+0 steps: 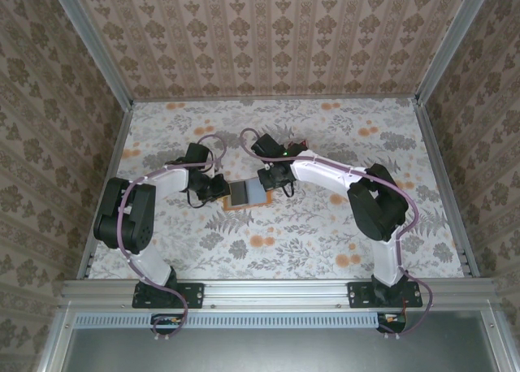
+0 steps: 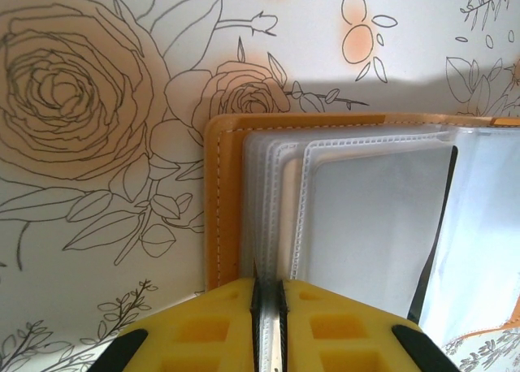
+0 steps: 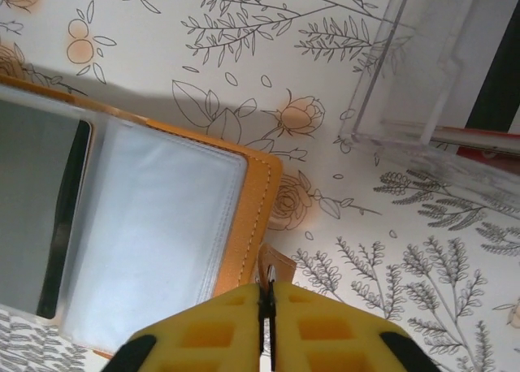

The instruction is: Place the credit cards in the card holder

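Note:
The orange card holder (image 1: pixel 246 195) lies open on the flowered table between my two grippers, its clear plastic sleeves facing up. My left gripper (image 2: pixel 268 284) is shut on the edge of a few clear sleeves (image 2: pixel 272 209), beside the holder's orange border (image 2: pixel 219 201). My right gripper (image 3: pixel 266 289) is closing on the small orange snap tab (image 3: pixel 275 268) at the far side of the card holder (image 3: pixel 256 201). A flat grey credit card (image 3: pixel 32 209) with a dark edge sits inside one sleeve, and its dark edge shows again in the left wrist view (image 2: pixel 435 242).
A clear plastic rack (image 3: pixel 406 71) with a red strip (image 3: pixel 487 154) stands on the table just beyond the holder, close to my right gripper. Patterned walls enclose the table on three sides. Open floral tabletop (image 1: pixel 276 250) lies in front of the holder.

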Controlling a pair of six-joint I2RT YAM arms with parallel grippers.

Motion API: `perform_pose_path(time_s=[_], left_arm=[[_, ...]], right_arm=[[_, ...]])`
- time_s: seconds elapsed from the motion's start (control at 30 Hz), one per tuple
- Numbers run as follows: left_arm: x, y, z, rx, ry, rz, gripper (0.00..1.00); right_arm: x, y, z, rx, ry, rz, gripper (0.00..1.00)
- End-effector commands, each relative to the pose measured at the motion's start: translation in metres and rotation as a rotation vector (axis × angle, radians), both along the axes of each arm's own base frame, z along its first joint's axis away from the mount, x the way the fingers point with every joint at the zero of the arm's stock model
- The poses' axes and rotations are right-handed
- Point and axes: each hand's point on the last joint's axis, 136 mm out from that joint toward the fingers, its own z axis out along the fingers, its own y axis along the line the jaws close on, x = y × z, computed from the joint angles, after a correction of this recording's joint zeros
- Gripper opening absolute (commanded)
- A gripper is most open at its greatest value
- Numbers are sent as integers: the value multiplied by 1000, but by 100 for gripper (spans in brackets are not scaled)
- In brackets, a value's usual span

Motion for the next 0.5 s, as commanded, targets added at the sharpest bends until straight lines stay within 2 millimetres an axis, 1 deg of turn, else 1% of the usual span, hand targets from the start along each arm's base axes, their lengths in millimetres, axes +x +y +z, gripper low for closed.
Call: perform_pose_path(time_s=[0.0, 0.07, 0.23, 0.47], left_arm=[[-19, 13, -28, 83, 97, 2, 15], [-19, 13, -28, 83, 96, 0, 15], [-17, 11, -27, 78, 94, -4, 15], [-17, 10, -28, 77, 98, -4, 15]], right_arm=[[1, -6, 6, -34, -12, -8, 6], [0, -6, 10, -25, -15, -8, 3], [-5, 1, 28, 75, -21, -4, 1], [-13, 23, 68, 273, -35, 28, 1]])
